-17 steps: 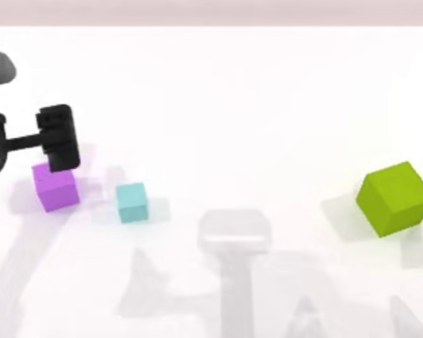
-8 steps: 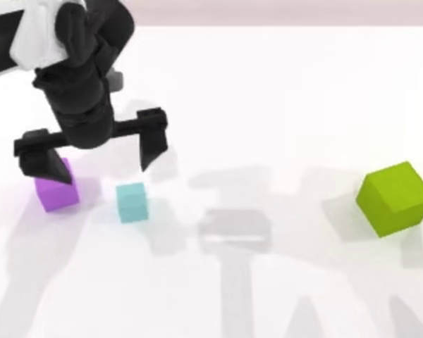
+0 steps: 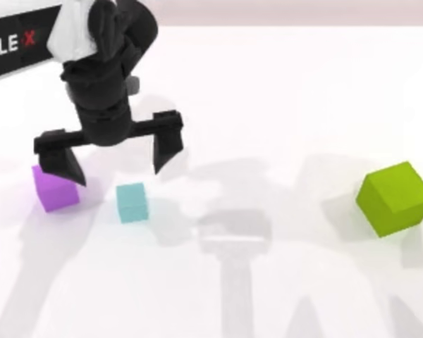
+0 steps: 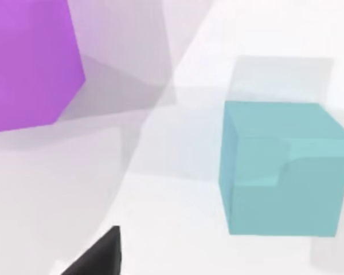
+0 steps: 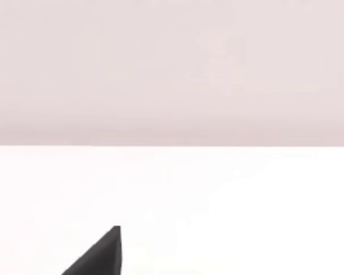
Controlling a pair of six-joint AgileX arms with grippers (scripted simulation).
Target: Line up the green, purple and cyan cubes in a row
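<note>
The violet-purple cube sits at the table's left, and the small pale cyan cube lies just to its right. Far off on the right rests the lime-green cube. My left gripper hangs open and wide above the gap between the purple and cyan cubes, holding nothing. One of its fingers overlaps the purple cube's top edge. The left wrist view looks down on the purple cube and the cyan cube. My right gripper is out of the top view, open, facing bare table.
The white table runs to a pale back wall. Grey arm shadows fall across the front middle. A wide stretch of table separates the cyan and green cubes.
My left arm has swung in over the table, its gripper now spread wide, and drifted slightly right above the purple and cyan cubes. None of the cubes has moved.
</note>
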